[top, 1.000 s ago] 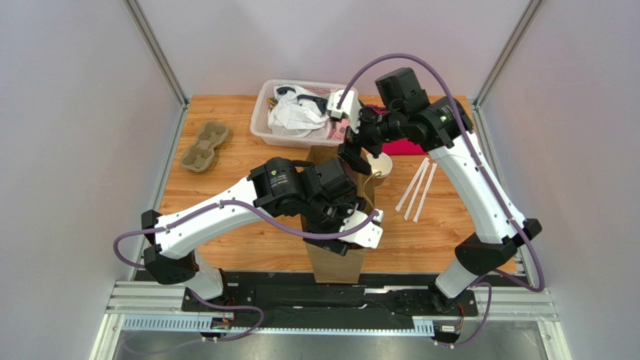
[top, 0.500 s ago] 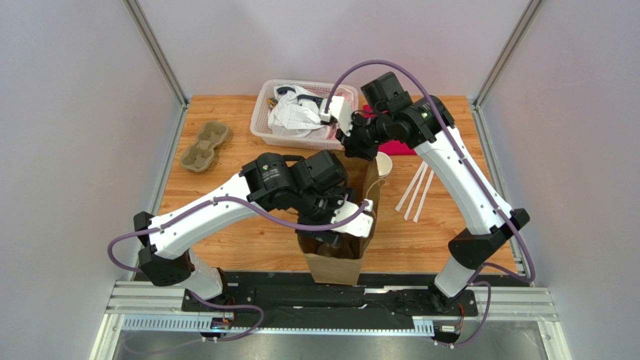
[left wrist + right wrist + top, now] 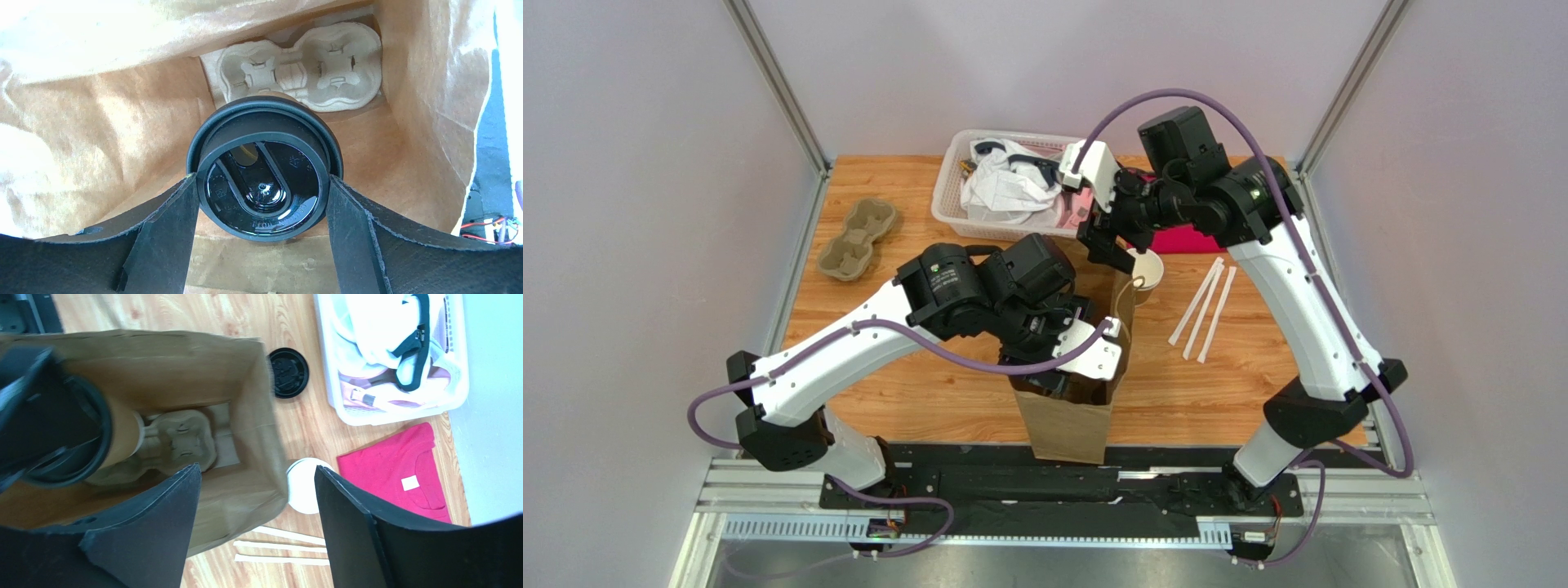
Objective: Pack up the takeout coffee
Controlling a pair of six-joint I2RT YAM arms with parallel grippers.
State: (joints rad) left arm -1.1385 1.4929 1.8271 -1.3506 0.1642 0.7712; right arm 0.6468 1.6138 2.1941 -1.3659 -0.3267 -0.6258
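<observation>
The takeout coffee [image 3: 264,153], a kraft cup with a black lid, hangs inside the large brown paper bag [image 3: 92,141]. My left gripper [image 3: 263,182] is shut on it, one finger on each side of the lid. It is above a pulp cup tray [image 3: 301,67] lying on the bag's bottom. The right wrist view shows the cup [image 3: 123,438] and that tray [image 3: 184,441] in the bag [image 3: 245,478]. My right gripper [image 3: 256,478] is open and empty over the bag's far wall. From above, the left gripper [image 3: 1063,368] is in the bag [image 3: 1069,423] and the right gripper [image 3: 1112,239] is at its far edge.
An open white-lined cup [image 3: 1145,270] stands just right of the bag. A loose black lid [image 3: 287,372] lies near the white basket [image 3: 952,184]. Paper-wrapped straws [image 3: 1204,306] and a pink cloth [image 3: 1192,239] lie at the right. A second pulp tray [image 3: 857,239] sits at the far left.
My left gripper has moved left with the cup. The bag still looks about as long from above. My right gripper swung left, then back right.
</observation>
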